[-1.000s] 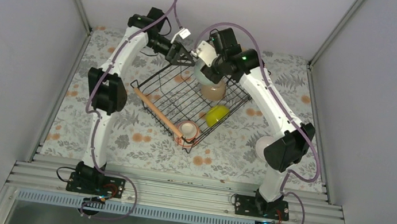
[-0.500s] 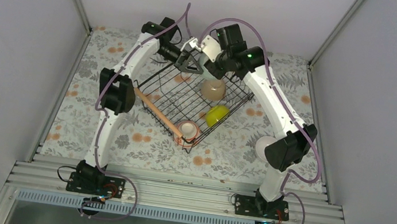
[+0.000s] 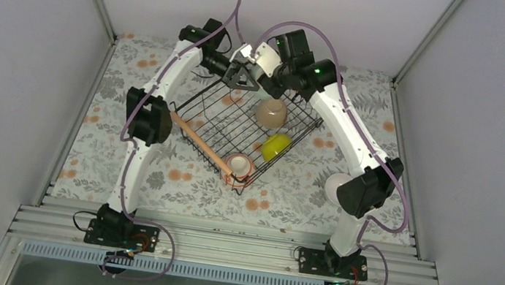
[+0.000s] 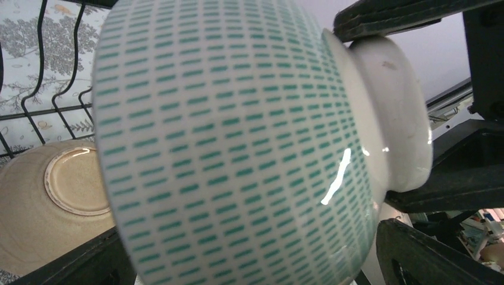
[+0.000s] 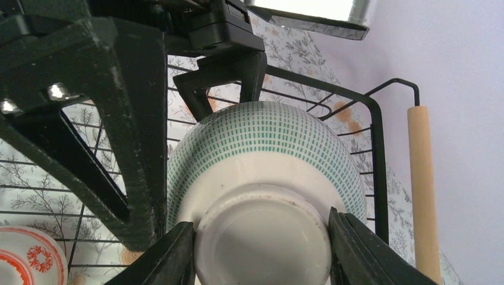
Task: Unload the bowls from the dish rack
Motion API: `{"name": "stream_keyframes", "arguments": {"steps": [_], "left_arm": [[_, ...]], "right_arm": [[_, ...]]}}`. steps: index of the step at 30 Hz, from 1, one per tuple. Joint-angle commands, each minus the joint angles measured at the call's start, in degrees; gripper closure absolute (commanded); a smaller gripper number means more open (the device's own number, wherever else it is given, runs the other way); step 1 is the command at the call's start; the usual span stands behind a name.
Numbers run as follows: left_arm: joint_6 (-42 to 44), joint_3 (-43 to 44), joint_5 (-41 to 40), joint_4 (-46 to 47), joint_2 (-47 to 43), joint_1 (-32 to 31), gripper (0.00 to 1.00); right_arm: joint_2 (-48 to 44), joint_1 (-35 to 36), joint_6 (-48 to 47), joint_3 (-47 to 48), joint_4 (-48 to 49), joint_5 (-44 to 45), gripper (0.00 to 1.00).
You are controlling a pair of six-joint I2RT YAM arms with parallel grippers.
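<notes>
Pinching the pale mint bowl (image 5: 267,154) by its foot ring, the right pincer (image 5: 261,237) held it over the dish rack (image 3: 226,121), rim pointing away; the left pincer (image 4: 252,258) stood spread beside the bowl's wall, crosswise to its axis.

The mint bowl (image 4: 238,148) is gleaming under a glossy ceramic glaze, light glancing off its smooth white foot. The right claw (image 5: 261,255) is showing matt black plastic fingers. The dish rack (image 5: 378,172) is displaying thin black coated wire and a pale, matt wooden handle (image 5: 423,196). A tan bowl (image 4: 35,219) is giving off a duller satin sheen, while matt floral-printed cloth is covering the tabletop (image 3: 178,184).
</notes>
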Motion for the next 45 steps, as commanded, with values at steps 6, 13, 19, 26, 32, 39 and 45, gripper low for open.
{"name": "stream_keyframes", "arguments": {"steps": [6,13,19,26,32,39,45], "left_arm": [[0.53,1.13,1.59,-0.20,-4.53,0.22,0.07],[-0.21,1.05,1.67,-0.01,-5.13,0.64,0.18],[-0.56,1.08,2.23,0.11,-5.11,0.56,0.31],[-1.45,1.88,2.00,0.44,-4.91,0.54,0.41],[-1.54,2.16,3.08,0.16,-5.40,0.57,0.44],[-0.85,0.53,3.47,0.01,-6.73,0.37,0.59],[-0.92,0.43,3.09,-0.20,-6.19,0.16,0.68]], "right_arm": [[0.70,-1.67,1.24,-5.05,8.53,-1.40,0.80],[1.16,-2.77,2.13,-5.60,10.52,-3.04,0.80],[2.19,-3.00,3.02,-6.41,12.46,-4.61,0.81],[3.65,-3.07,4.42,-6.52,13.46,-7.20,0.80],[3.25,-3.08,4.35,-9.30,16.47,-8.92,0.78],[2.34,-3.03,3.92,-11.44,19.67,-10.79,0.78],[2.61,-3.09,3.86,-11.62,20.25,-10.70,0.77]]}}
